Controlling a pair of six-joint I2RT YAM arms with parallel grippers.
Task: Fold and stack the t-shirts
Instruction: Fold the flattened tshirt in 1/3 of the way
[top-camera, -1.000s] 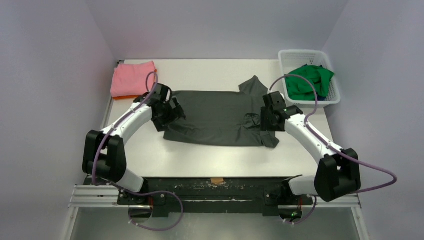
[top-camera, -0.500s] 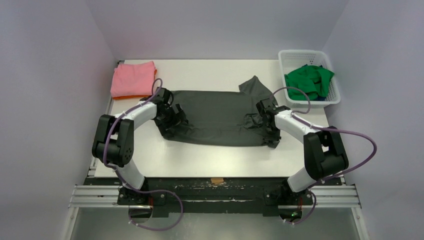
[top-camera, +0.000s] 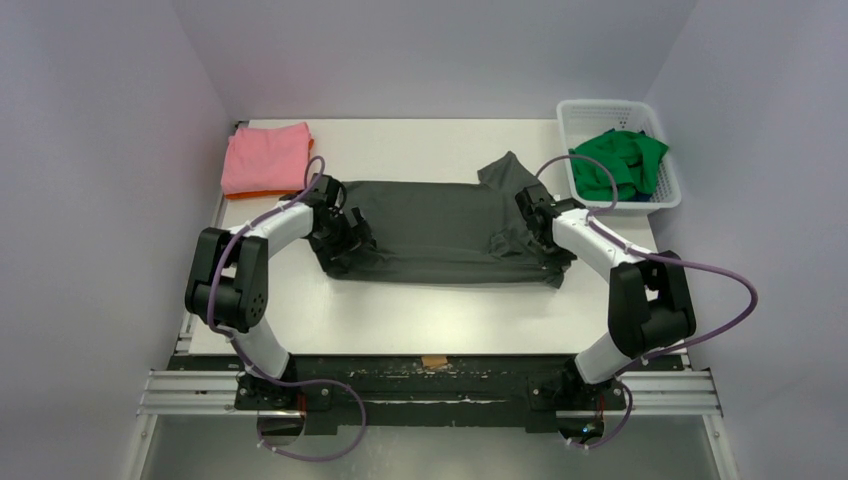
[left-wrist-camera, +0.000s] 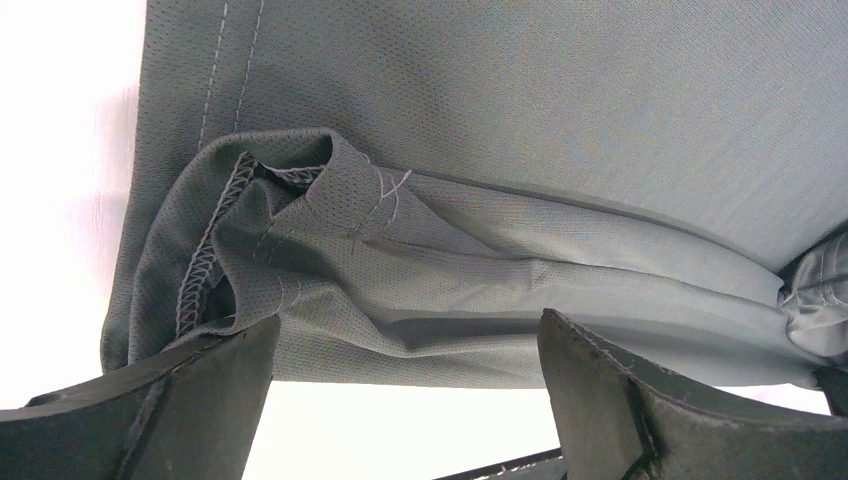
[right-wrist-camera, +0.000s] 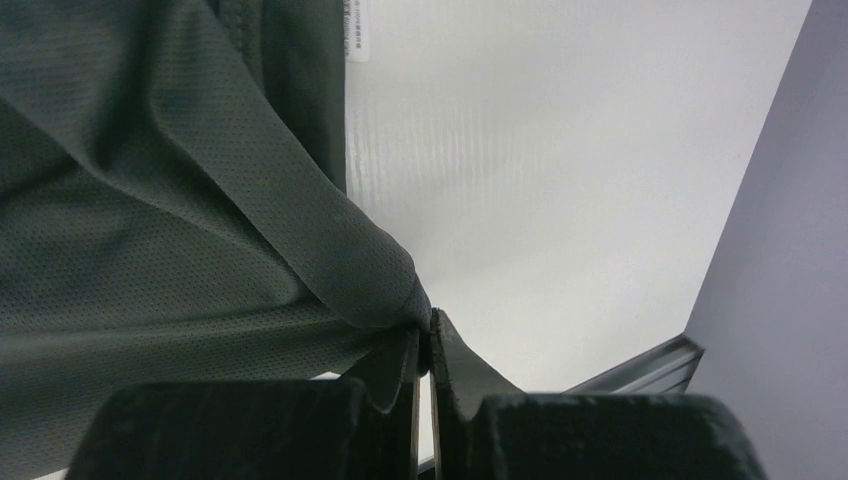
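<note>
Evidently the right end effector (right-wrist-camera: 428, 335) pinched the dark grey t-shirt (top-camera: 440, 225) thinly, the left end effector (left-wrist-camera: 408, 335) gaped wide; lifting now could slip or skew it

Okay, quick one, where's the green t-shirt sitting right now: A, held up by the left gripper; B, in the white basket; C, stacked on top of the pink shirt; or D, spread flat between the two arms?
B: the green t-shirt lies bunched up inside the white basket, at the far right in the top view.
</note>
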